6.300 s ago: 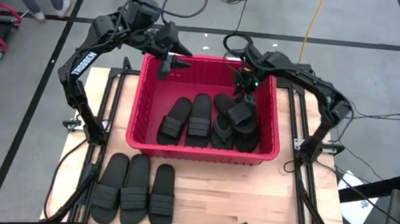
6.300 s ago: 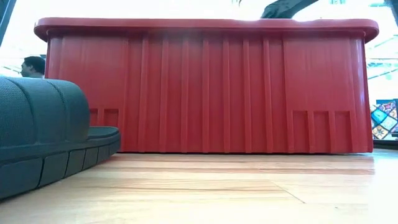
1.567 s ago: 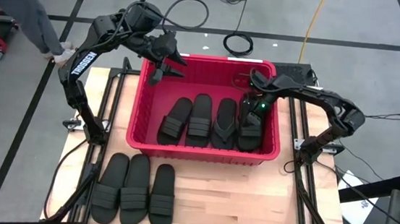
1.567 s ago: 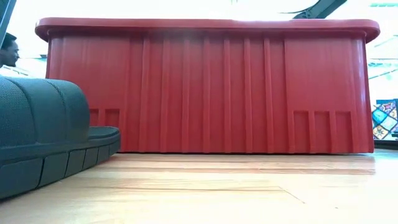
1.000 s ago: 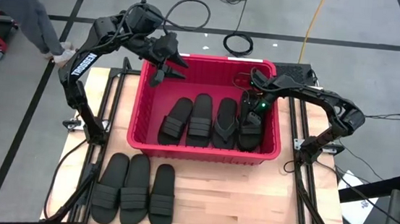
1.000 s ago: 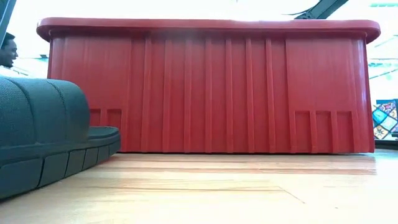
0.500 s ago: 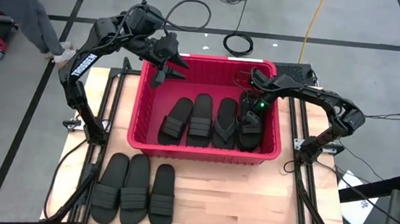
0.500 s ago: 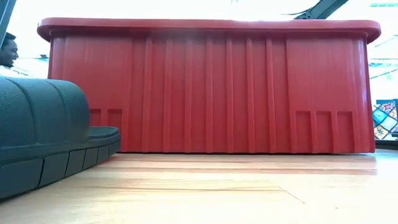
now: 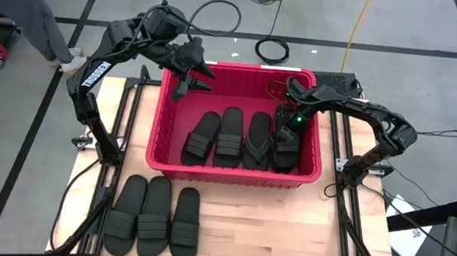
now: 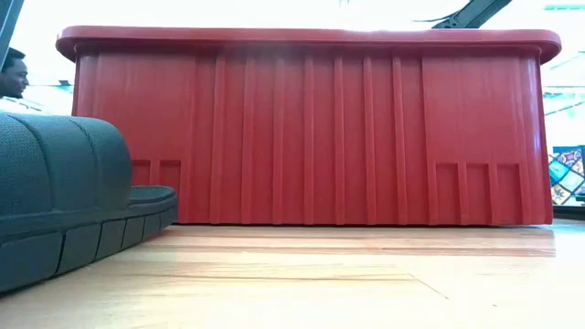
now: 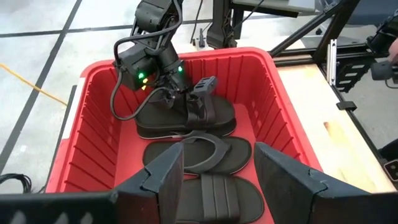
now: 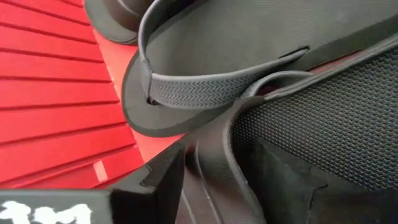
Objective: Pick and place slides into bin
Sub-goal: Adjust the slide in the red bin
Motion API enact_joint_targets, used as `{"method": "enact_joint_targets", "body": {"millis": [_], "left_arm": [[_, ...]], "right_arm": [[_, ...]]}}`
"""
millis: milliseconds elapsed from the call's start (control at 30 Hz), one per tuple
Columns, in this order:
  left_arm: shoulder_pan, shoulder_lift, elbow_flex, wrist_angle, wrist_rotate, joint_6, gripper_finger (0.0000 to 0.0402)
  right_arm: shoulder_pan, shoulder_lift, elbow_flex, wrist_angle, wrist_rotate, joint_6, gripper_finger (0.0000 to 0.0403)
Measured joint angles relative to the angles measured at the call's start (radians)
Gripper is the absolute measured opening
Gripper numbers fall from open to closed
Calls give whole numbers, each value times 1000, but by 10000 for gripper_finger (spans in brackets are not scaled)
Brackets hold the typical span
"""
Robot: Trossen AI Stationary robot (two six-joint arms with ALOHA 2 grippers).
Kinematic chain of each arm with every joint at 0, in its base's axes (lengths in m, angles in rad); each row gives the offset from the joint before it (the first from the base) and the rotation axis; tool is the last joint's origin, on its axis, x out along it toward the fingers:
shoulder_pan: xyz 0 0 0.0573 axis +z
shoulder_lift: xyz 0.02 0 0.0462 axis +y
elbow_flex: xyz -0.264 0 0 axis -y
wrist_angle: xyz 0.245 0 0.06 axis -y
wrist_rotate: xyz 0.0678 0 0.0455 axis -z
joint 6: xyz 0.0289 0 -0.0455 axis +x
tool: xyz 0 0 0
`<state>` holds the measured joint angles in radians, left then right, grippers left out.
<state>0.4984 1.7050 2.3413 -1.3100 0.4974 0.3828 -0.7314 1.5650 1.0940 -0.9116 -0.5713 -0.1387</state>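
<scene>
The red bin (image 9: 229, 174) stands on the far half of the table and fills the low view (image 10: 311, 128). Several black slides lie in it side by side: two ribbed-strap ones (image 9: 215, 135), a flip-flop (image 9: 257, 139) and a ribbed-strap slide (image 9: 285, 150) at the right wall, which seems to lie on another. My right gripper (image 9: 283, 124) is down in the bin at that slide's strap. My left gripper (image 9: 191, 79) hovers open and empty over the bin's far left corner. Three slides (image 9: 154, 217) lie flat on the table's near left. My right gripper has the wide strap (image 12: 231, 155) of the rightmost slide between its two fingers, at the strap's edge, one finger seemingly under the strap and one outside. It comes from above and the far side, as the left wrist view (image 11: 198, 93) shows. The slide rests in the bin.
The nearest table slide (image 10: 64, 201) blocks the low view's left. Bare wood lies on the table's near right. A person (image 9: 23, 11) stands on the floor beyond the far left corner. Cables lie on the floor behind the bin (image 9: 270, 49).
</scene>
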Motion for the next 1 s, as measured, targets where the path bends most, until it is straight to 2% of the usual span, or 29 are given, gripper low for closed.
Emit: {"method": "enact_joint_targets", "body": {"millis": [133, 433, 567, 767, 1000], "left_arm": [[0, 0, 0, -6, 0, 13, 191], [0, 0, 0, -28, 0, 42, 191], [0, 0, 0, -28, 0, 42, 191], [0, 0, 0, -27, 0, 41, 191], [0, 0, 0, -27, 1, 33, 191]], "right_arm": [[1, 0, 10, -1, 66, 13, 183], [-3, 0, 11, -4, 77, 28, 185], [-22, 0, 11, 12, 10, 49, 212], [-31, 0, 11, 19, -4, 74, 268], [-31, 0, 11, 18, -6, 74, 279]]}}
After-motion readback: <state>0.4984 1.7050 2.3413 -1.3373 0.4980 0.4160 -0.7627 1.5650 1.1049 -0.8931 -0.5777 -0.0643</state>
